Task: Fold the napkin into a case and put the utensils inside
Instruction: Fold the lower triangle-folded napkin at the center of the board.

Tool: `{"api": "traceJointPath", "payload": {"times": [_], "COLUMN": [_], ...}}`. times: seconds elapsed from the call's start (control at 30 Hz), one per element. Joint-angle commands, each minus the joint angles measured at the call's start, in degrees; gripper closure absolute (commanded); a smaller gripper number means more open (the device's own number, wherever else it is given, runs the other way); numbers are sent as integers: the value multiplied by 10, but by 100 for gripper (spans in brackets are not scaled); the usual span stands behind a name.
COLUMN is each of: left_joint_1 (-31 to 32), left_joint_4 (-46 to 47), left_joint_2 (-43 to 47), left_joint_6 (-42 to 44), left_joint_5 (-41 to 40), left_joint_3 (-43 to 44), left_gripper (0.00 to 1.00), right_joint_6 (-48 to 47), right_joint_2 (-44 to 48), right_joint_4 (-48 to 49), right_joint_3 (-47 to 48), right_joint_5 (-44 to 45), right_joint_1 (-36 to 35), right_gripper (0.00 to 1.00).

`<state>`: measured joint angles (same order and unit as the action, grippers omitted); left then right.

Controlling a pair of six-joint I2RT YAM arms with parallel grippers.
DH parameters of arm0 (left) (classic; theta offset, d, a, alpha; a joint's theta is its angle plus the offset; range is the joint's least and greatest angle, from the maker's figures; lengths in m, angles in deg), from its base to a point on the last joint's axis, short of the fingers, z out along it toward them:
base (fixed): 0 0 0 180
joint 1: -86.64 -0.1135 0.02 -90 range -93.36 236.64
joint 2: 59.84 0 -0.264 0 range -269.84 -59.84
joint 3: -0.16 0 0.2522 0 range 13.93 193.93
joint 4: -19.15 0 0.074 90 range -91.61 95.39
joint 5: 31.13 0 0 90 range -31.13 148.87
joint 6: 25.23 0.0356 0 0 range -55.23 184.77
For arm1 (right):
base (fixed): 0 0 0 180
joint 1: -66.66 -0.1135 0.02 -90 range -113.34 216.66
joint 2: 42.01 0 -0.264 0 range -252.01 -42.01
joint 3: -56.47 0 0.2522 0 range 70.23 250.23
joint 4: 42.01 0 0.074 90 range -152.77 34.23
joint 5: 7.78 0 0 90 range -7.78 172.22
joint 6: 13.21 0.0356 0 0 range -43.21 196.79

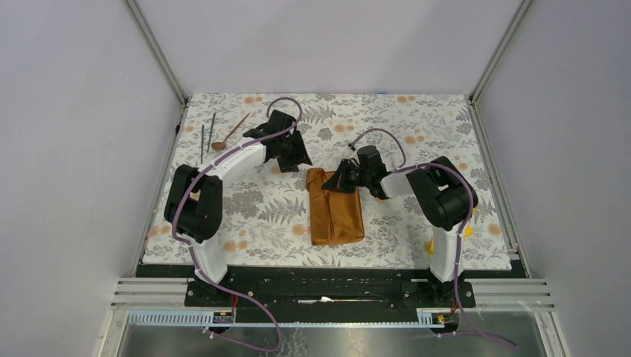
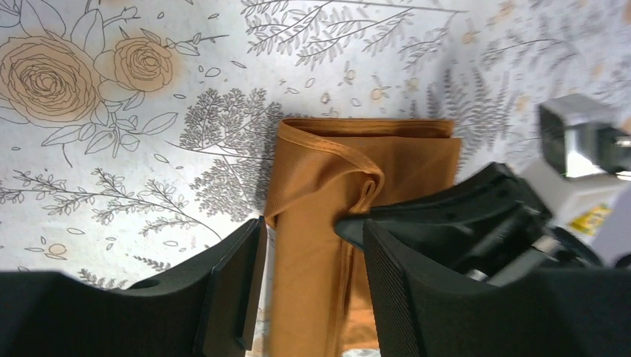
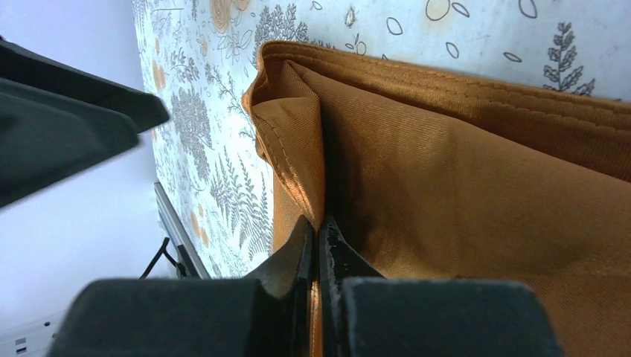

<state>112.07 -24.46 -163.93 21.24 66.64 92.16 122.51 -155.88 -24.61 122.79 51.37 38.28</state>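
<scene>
The rust-orange napkin [image 1: 336, 214] lies folded into a rough upright rectangle at the middle of the tablecloth. My right gripper [image 1: 338, 181] is near its far edge, shut on a raised fold of the cloth [image 3: 298, 160]. In the right wrist view the jaws [image 3: 318, 232] pinch the hem. My left gripper [image 1: 299, 158] hovers at the napkin's far left corner, open. In the left wrist view its fingers [image 2: 236, 286] are still above the cloth, closing. The copper spoon [image 1: 231, 132] and two dark rods [image 1: 206, 136] lie at the far left.
The floral tablecloth [image 1: 253, 216] covers the table. Small yellow blocks [image 1: 430, 244] sit by the right arm's base. An aluminium frame rail [image 1: 335, 290] runs along the near edge. The right arm's white body [image 2: 588, 149] shows close beside the left gripper.
</scene>
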Motion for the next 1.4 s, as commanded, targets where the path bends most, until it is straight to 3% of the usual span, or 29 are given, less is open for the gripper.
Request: {"api": "traceJointPath", "payload": {"times": [0.0, 0.23, 0.5, 1.03, 1.2, 1.37], "left_joint_1": [43, 86, 110, 117, 123, 125], "left_joint_4": [16, -14, -28, -47, -47, -46], "left_joint_2": [-12, -62, -100, -151, -154, -152], "left_joint_6": [57, 73, 105, 116, 111, 102], "left_joint_5": [-65, -136, -200, -191, -189, -191], "left_joint_3": [17, 70, 112, 160, 165, 159], "left_gripper": [46, 54, 71, 80, 99, 100], "right_joint_6": [3, 7, 10, 13, 13, 14], "right_joint_2": [22, 22, 21, 19, 22, 37], "right_joint_4": [28, 32, 43, 46, 39, 7], "right_joint_3": [-3, -10, -13, -10, -9, 2], "right_joint_5": [-19, -21, -28, -33, -33, -49], "right_joint_1": [6, 10, 13, 14, 15, 29], "right_gripper": [98, 95, 98, 98, 83, 62]}}
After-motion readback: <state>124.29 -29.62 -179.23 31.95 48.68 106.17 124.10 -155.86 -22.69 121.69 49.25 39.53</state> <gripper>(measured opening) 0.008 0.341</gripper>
